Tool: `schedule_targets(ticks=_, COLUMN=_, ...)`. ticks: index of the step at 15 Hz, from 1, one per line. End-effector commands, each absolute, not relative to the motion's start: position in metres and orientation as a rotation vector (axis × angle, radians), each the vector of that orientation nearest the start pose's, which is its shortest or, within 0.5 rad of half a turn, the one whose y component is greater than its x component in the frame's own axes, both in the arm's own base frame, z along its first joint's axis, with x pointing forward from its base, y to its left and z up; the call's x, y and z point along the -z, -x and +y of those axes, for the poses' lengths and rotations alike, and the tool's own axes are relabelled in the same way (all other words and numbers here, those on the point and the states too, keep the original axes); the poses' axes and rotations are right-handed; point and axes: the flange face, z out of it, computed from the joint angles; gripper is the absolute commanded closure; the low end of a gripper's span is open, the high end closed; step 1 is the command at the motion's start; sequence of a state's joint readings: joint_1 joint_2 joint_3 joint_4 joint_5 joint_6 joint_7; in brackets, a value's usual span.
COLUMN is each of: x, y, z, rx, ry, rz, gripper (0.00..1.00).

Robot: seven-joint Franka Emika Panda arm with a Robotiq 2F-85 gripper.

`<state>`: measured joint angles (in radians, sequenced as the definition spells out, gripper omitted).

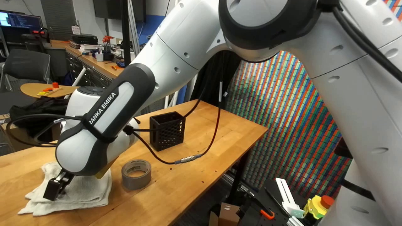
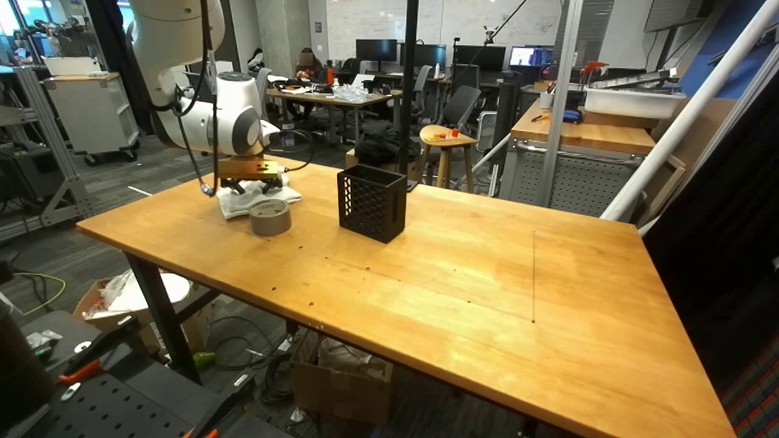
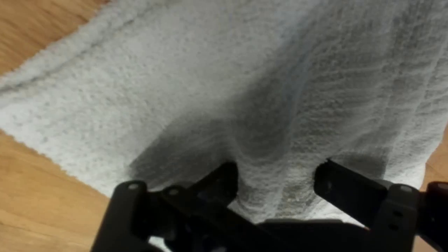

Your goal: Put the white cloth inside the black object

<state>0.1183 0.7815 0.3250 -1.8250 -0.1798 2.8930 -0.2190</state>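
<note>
The white cloth lies rumpled and folded on the wooden table, and fills most of the wrist view. My gripper points down onto it. Its dark fingers stand apart, with cloth puckered up into soft ridges in the gap; neither side looks pinched tight. In an exterior view the gripper sits low over the cloth, fingertips at its surface. The black object, an upright open-topped basket with perforated sides, stands apart from the cloth in both exterior views; its inside is mostly hidden.
A grey tape roll rests right beside the cloth, on the side toward the basket. Cables hang from the arm, passing in front of the basket in that view. The table's edge runs along the near side.
</note>
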Motion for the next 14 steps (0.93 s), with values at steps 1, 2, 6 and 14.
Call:
schedule_targets(ticks=1, x=-0.148, y=-0.6, z=0.277, rx=0.446, ry=2.761, rz=-0.994, gripper=0.66)
schedule_targets(ticks=2, x=-0.147, y=-0.6, z=0.276, rx=0.446, ry=2.761, rz=-0.991, gripper=0.73)
schedule_targets(ticks=6, x=-0.154, y=-0.599, z=0.281, rx=0.465, ry=2.756, rz=-0.993, gripper=0.97)
schedule_targets(ticks=14, x=-0.233, y=-0.592, z=0.275, rx=0.576, ry=2.835, rz=-0.96, gripper=0.95)
